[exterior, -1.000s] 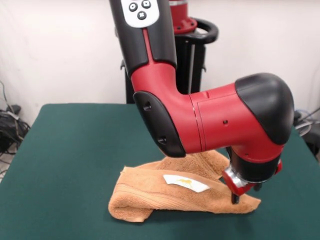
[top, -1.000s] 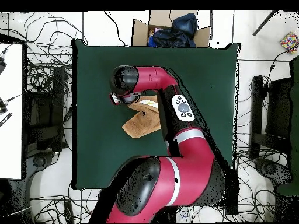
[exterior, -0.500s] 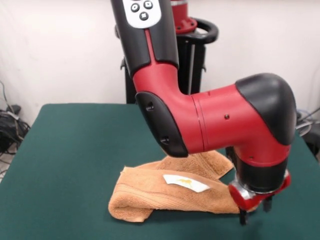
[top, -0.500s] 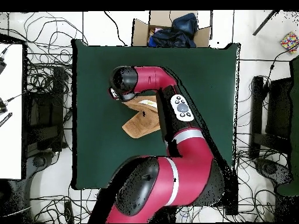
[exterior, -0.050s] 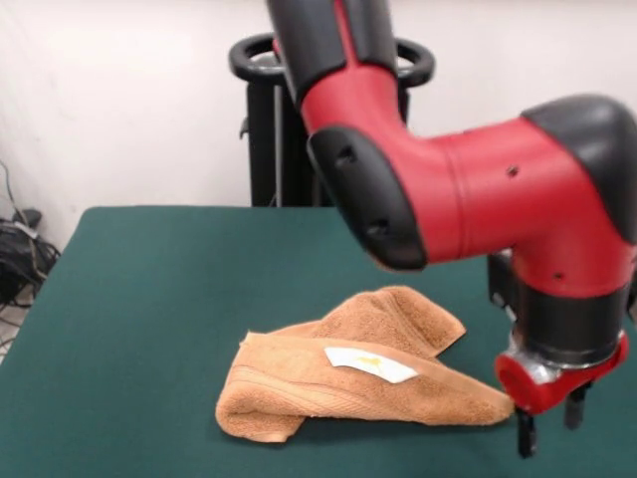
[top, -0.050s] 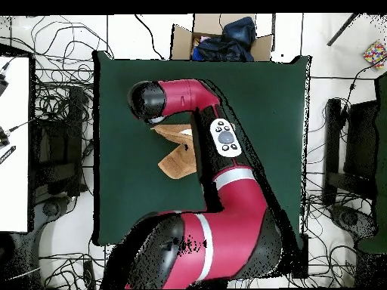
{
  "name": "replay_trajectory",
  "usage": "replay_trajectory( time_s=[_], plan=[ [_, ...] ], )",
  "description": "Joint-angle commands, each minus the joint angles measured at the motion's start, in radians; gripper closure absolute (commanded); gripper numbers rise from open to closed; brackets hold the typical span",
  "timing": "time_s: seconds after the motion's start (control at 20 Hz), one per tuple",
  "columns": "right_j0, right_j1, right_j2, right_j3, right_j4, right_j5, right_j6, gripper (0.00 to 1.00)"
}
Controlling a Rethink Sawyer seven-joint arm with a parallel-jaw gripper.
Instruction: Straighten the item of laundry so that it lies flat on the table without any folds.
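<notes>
My arm [exterior, -0.050s: 478,199]: glossy red-black plastic. Towel [exterior, -0.050s: 348,383]: rough tan terry cloth. Table [exterior, -0.050s: 149,299]: matt green felt.

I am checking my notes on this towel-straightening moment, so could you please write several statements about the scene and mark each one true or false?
1. The towel lies flat with no folds. False: it is folded over itself, with a rolled edge at its front-left end in the front view.
2. A white care label shows on top of the towel. True.
3. The claw is lifting the towel off the table. False: the claw hangs just beside the towel's pointed corner, and the towel rests on the table.
4. The table top is dark green. True.
5. The towel is blue. False: it is orange-tan.
</notes>
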Motion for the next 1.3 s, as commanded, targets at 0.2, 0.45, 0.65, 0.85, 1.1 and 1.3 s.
replay_trajectory(
  time_s=[0.2,0.45,0.65,0.85,1.1,1.3],
  plan=[
    [0.03,-0.004,-0.095,0.029,-0.051,0.223,-0.002,0.0],
    [0.047,0.022,-0.11,-0.012,-0.072,0.23,0.014,0.0],
    [0.051,0.059,-0.108,-0.046,-0.079,0.213,0.021,0.0],
    [0.063,0.101,-0.12,-0.092,-0.075,0.223,0.025,0.0],
    [0.071,0.137,-0.125,-0.123,-0.073,0.163,0.031,0.0],
    [0.072,0.179,-0.127,-0.153,-0.053,0.209,0.028,0.0]
  ],
)
